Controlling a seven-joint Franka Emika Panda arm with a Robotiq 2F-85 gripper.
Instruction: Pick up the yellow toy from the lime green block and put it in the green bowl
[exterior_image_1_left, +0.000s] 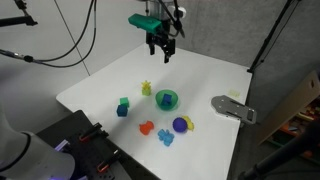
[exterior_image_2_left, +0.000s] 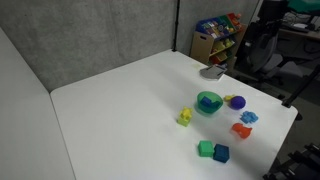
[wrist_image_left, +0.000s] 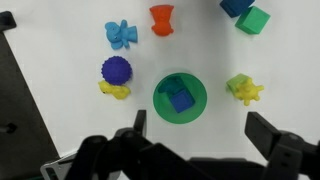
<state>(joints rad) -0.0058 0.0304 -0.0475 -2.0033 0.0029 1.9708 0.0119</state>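
Observation:
The yellow toy (wrist_image_left: 248, 94) sits on the lime green block (wrist_image_left: 235, 83), just beside the green bowl (wrist_image_left: 158, 100). A blue piece (wrist_image_left: 180, 97) lies inside the bowl. In both exterior views the toy (exterior_image_1_left: 146, 87) (exterior_image_2_left: 185, 117) stands next to the bowl (exterior_image_1_left: 167, 99) (exterior_image_2_left: 208, 103). My gripper (exterior_image_1_left: 160, 47) hangs high above the far part of the table, open and empty. In the wrist view its fingers (wrist_image_left: 200, 128) frame the bowl from above, with the toy near one finger.
A purple ball (wrist_image_left: 116, 70) touches a yellow piece (wrist_image_left: 114, 90). A light blue toy (wrist_image_left: 121, 35), a red piece (wrist_image_left: 161, 18), a blue cube (wrist_image_left: 236, 6) and a dark green cube (wrist_image_left: 254, 20) lie beyond. A grey object (exterior_image_1_left: 233, 108) lies near the white table's edge.

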